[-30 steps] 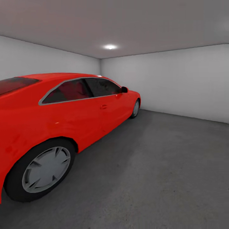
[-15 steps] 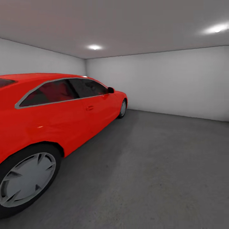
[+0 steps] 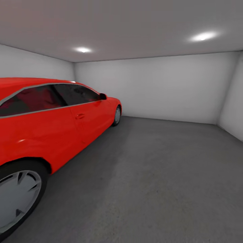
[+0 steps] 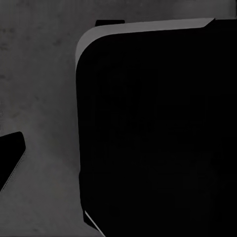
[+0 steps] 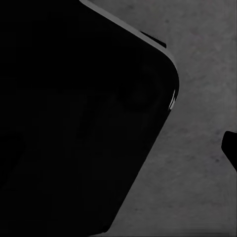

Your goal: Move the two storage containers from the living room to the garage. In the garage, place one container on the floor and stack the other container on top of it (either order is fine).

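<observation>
On both wrist cameras I see a black body over the concrete floor (image 4: 39, 98); the grippers' state I cannot tell. Ahead is the garage: the red coupe (image 3: 50, 118) at left, white far wall (image 3: 152, 87) beyond.

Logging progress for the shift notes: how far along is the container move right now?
Done: the robot is in the garage, beside the red car on the concrete floor. In hand: nothing visibly; the wrist views show dark robot bodywork over concrete. Left: no container lies on the floor seen here, so placing and stacking remain.
</observation>
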Robot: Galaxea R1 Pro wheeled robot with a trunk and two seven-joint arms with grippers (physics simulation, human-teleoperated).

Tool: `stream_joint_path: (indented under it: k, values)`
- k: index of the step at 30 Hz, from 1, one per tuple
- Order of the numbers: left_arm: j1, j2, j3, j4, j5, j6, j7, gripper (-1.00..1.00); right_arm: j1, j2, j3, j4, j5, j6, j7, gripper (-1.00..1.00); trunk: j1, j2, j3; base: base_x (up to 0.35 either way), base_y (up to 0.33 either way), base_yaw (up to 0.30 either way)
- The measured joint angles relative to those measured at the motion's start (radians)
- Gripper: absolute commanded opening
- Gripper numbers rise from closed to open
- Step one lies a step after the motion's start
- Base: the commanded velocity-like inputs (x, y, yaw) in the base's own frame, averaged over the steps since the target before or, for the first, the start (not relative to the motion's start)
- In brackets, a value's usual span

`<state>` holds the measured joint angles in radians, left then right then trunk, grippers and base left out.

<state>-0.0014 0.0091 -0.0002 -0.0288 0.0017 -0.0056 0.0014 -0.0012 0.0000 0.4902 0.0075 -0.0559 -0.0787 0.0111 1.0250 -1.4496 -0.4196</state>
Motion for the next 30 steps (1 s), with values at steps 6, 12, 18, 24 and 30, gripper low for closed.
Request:
stream_joint_path:
  k: [6,12,18,24,30]
  values:
    - [0.0,0.0,-0.001,0.0,0.0,0.0,0.0,1.0,0.0,0.0,0.0,0.001,0.0,0.0,0.0,1.0,0.0,0.0,0.002,0.0,0.0,-0.281]
    - [0.0,0.0,-0.001,0.0,0.0,0.0,0.0,1.0,0.0,-0.001,0.0,0.001,0.0,0.0,0.004,1.0,0.0,0.0,0.004,0.0,0.0,-0.28]
    - [0.0,0.0,0.0,0.0,0.0,0.0,0.0,1.0,0.0,0.0,0.0,0.001,0.0,0.0,0.004,1.0,0.0,0.0,0.007,0.0,0.0,-0.28]
    - [0.0,0.0,-0.001,0.0,0.0,0.0,0.0,1.0,0.0,0.0,0.0,0.001,0.0,-0.001,0.004,1.0,0.0,0.0,0.009,0.0,0.0,-0.28]
    - [0.0,0.0,-0.001,0.0,0.0,0.0,0.0,1.0,0.0,0.001,0.001,0.001,0.001,-0.001,0.004,1.0,0.0,0.0,0.011,0.0,0.0,-0.28]
